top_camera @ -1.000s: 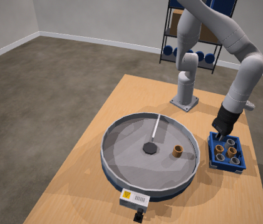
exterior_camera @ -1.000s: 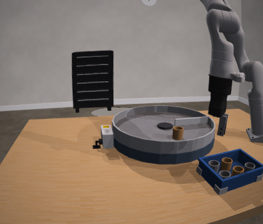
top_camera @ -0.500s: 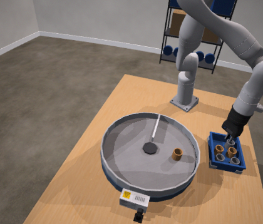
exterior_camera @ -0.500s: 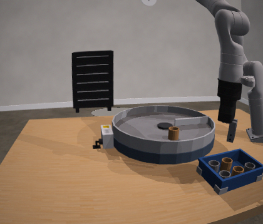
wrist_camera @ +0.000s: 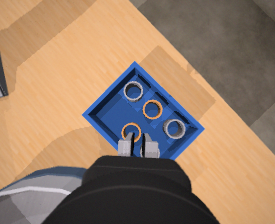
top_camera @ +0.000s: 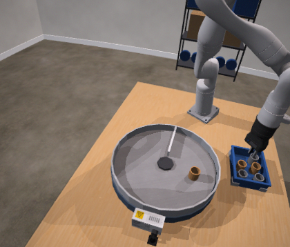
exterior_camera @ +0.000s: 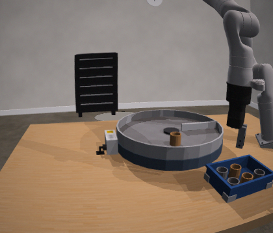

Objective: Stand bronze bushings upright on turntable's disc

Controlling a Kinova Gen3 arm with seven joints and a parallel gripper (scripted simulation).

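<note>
1. Work done so far: one bronze bushing (top_camera: 195, 173) stands upright on the turntable disc (top_camera: 146, 179), well apart from the dark hub (top_camera: 165, 163) and nearer the rim on the crate side. I judge it correctly placed.

2. Crate contents: the blue crate (exterior_camera: 217, 176) sits on the wooden table (exterior_camera: 63, 182) just beside the turntable. It holds two bronze bushings, one nearer me (wrist_camera: 131, 131) and one at the crate's middle (wrist_camera: 152, 108), along with steel bushings (wrist_camera: 133, 91) that are to stay put. The exterior view shows three grey sleeves; the wrist view shows only two, so one is likely hidden under my hand.

3. My gripper (wrist_camera: 138, 140): it hangs above the crate, well clear of the contents in the exterior view. The fingers stand narrowly parted with nothing between them.

4. Step in hand: I judge this to be the approach for the second bronze bushing. In the wrist view my fingertips sit over the rim of the nearer bronze bushing, so that is the likely target.

5. What the next move calls for:
   - Line the fingers up so that one goes inside the sleeve and one outside its wall, or widen them to span the whole sleeve.
   - Descend straight, since the steel sleeves stand close alongside.
   - Close firmly before lifting.

6. Risk: a slanted descent could knock a neighbouring steel bushing.
</note>
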